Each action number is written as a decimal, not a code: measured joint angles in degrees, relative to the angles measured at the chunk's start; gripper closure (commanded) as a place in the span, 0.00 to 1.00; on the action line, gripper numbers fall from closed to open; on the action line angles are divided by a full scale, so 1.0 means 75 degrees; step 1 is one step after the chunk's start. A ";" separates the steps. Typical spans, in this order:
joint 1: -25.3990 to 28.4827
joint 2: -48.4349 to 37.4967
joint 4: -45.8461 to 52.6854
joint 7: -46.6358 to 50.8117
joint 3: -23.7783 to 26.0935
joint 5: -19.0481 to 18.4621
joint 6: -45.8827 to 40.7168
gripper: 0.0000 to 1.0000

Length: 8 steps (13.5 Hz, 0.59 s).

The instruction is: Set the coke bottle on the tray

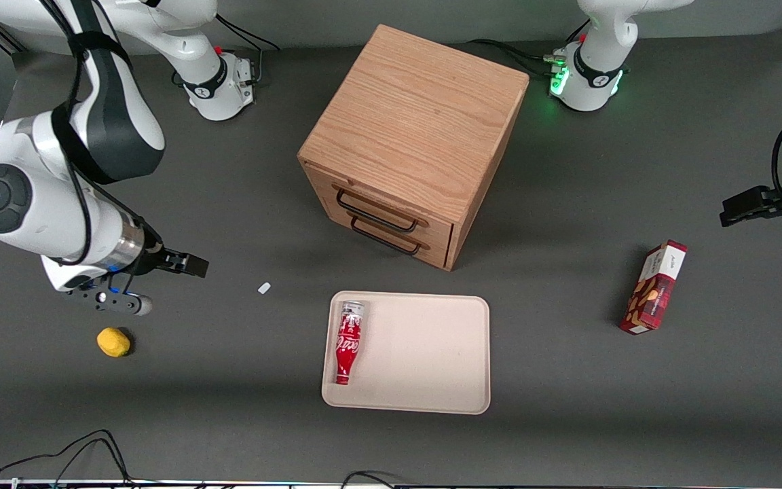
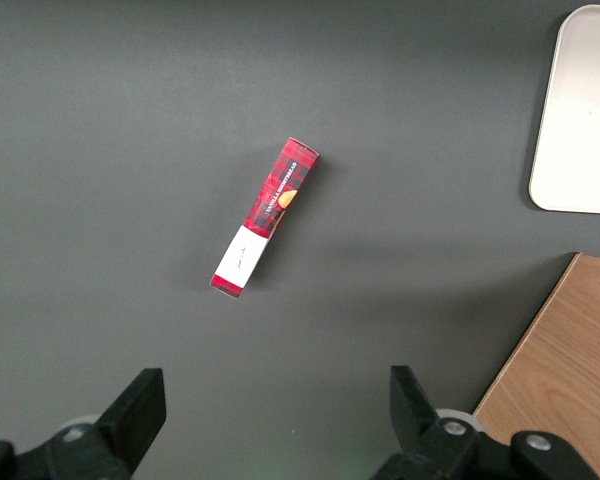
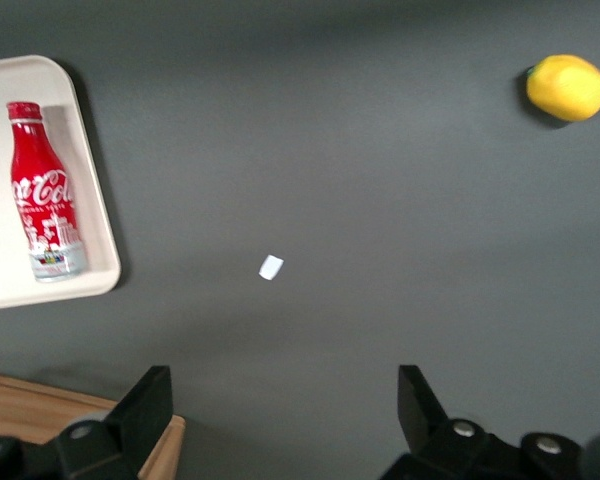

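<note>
The coke bottle (image 1: 349, 339) lies on its side on the tray (image 1: 425, 353), along the tray edge nearest the working arm, cap pointing toward the front camera. It is red with white script and a silvery base. It also shows in the right wrist view (image 3: 42, 190), lying on the cream tray (image 3: 100, 235). My gripper (image 1: 160, 284) is open and empty, raised above the table toward the working arm's end, well apart from the tray. In the right wrist view the gripper (image 3: 280, 390) has only bare grey table between its fingers.
A wooden drawer cabinet (image 1: 418, 136) stands farther from the front camera than the tray. A yellow lemon (image 1: 113, 341) lies near my gripper. A small white scrap (image 1: 264, 288) lies between gripper and tray. A red snack box (image 1: 656, 288) lies toward the parked arm's end.
</note>
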 measured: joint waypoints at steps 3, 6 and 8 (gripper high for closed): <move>-0.0324 -0.0261 0.0040 -0.0917 -0.0014 -0.0003 -0.0346 0.00; -0.0566 -0.0464 0.0243 -0.1284 -0.0023 -0.0005 -0.0661 0.00; -0.0763 -0.0591 0.0554 -0.1333 -0.0013 -0.0006 -0.1001 0.00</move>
